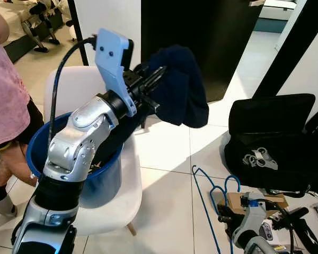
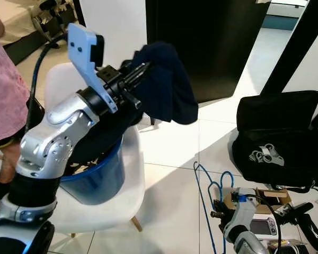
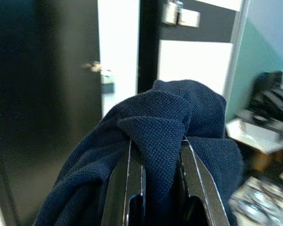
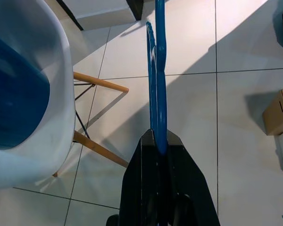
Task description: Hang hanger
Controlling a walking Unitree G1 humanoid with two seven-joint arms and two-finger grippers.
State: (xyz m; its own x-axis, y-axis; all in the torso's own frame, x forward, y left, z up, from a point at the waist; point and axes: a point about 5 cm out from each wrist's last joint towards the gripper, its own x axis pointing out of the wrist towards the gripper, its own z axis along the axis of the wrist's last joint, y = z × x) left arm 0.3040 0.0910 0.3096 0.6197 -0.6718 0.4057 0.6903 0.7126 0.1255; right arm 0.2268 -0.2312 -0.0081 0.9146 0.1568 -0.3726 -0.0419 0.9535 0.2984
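My left gripper point(image 1: 158, 79) is raised in front of me and shut on a dark navy knitted garment point(image 1: 183, 92), which drapes over and past its fingers point(image 3: 127, 165). The cloth trails down toward a blue basin point(image 1: 37, 145) on a white chair point(image 1: 122, 201). Low at the right, my right gripper point(image 4: 159, 136) is shut on a blue wire hanger point(image 4: 156, 84). The hanger point(image 1: 212, 190) reaches out over the tiled floor, close to the chair's wooden legs point(image 4: 96, 82).
A person in a pink shirt point(image 1: 5, 90) stands at the left beside the chair. A black bag point(image 1: 275, 143) sits on the floor at the right, with a cardboard box point(image 4: 279, 110) and small gear near it. A dark doorway point(image 1: 201, 32) lies ahead.
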